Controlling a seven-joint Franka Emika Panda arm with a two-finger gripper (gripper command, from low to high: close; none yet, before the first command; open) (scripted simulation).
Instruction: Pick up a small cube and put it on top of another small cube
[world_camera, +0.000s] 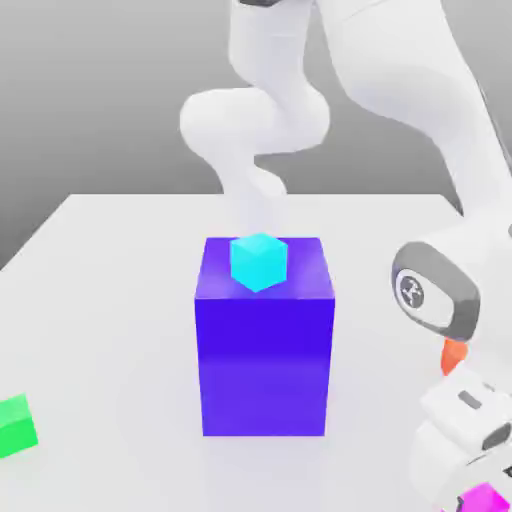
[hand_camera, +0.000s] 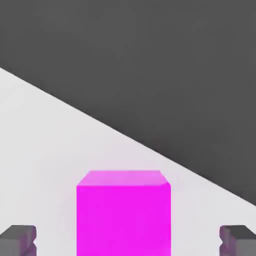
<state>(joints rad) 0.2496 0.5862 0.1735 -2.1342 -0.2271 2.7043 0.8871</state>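
Right, my arm (world_camera: 400, 60) arches over the pale table (world_camera: 120, 330). Mid-table stands a big blue block (world_camera: 265, 365), a cyan cube (world_camera: 259, 263) resting on it. My gripper (hand_camera: 128, 241) is wide open, holding nothing, its fingers either side of the magenta cube (hand_camera: 123, 220). Smaller-looking, a green cube (world_camera: 15, 426) sits at the exterior view's left.

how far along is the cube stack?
Done: nothing stacked yet that I can see; the cyan cube sits on the tall blue block, not on another small cube. In hand: the open pincer is lined up around the magenta cube, touching neither side. Left: grip it, lift, place it on another small cube.
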